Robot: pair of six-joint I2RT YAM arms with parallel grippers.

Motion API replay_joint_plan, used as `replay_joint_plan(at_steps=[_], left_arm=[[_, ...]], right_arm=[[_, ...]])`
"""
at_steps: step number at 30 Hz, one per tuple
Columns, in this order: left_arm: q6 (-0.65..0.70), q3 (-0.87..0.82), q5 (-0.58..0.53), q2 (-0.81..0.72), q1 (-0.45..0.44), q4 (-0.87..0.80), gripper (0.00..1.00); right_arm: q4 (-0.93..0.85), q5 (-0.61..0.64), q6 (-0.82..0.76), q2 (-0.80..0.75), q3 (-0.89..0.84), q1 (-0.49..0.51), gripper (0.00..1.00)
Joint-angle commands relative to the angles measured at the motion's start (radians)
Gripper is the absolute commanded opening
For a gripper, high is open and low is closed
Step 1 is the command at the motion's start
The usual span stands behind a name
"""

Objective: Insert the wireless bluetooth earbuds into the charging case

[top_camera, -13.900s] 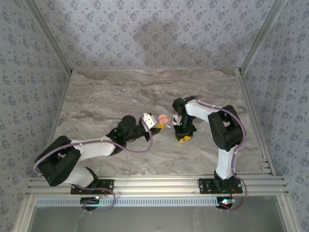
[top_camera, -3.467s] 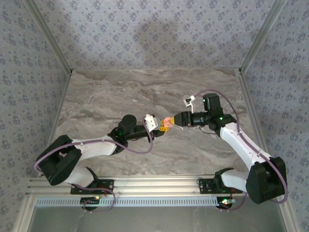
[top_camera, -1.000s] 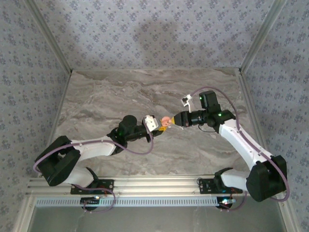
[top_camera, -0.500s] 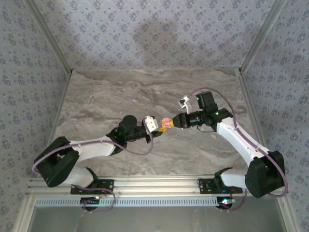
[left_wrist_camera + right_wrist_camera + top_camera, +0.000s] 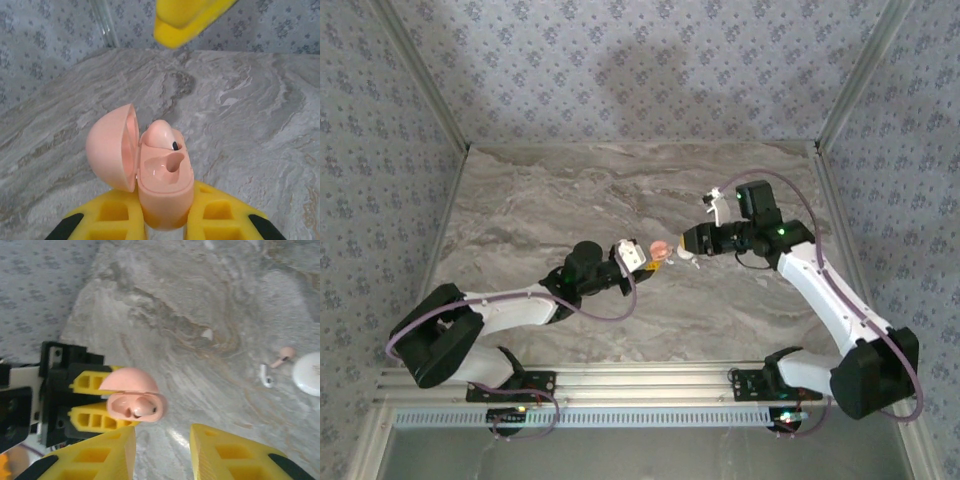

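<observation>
A white disc [image 5: 307,373] at the right edge of the right wrist view carries a faint grey mark, too small to read. Just left of it on the marble table [image 5: 210,285] lie a pink, stemmed loose earbud [image 5: 283,355] and, lower down, a small white stemmed piece [image 5: 266,376], the two apart from each other. A whitish speck [image 5: 206,333] sits nearer the middle of that view.

The charging case [image 5: 162,170] is clamped at its base between the yellow fingers [image 5: 220,215] of the left gripper [image 5: 167,202], at the bottom of the left wrist view. Its lid hangs open to the left. The far socket holds a seated earbud [image 5: 160,134] with a dark dot on it, and the near socket is bare.

The right gripper [image 5: 162,432] has its fingers spread with nothing between them, at the bottom of the right wrist view. The case lies just above the gap, left of centre. In the left wrist view one of its yellow fingers [image 5: 187,20] juts in at the top edge, above the case and clear of it. In the top view the two grippers face each other at mid-table with the case between them.

Half a second ago the right gripper's tip was up against the case, and it has since drawn back to the right, leaving a gap. About fourteen seconds ago that arm was folded, its gripper pointing down at the table to the right of the case. The left arm's pose is nearly unchanged.
</observation>
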Motion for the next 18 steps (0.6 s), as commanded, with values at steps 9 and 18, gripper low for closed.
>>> replay_joint_plan(at_steps=[9, 18], left_arm=[[-0.165, -0.104, -0.085, -0.042, 0.103, 0.035, 0.08], [-0.167, -0.137, -0.103, -0.071, 0.131, 0.011, 0.08]], right_arm=[[-0.260, 0.327, -0.025, 0.426, 0.318, 0.050, 0.42], [-0.302, 0.311, -0.029, 0.722, 0.493, 0.081, 0.43]])
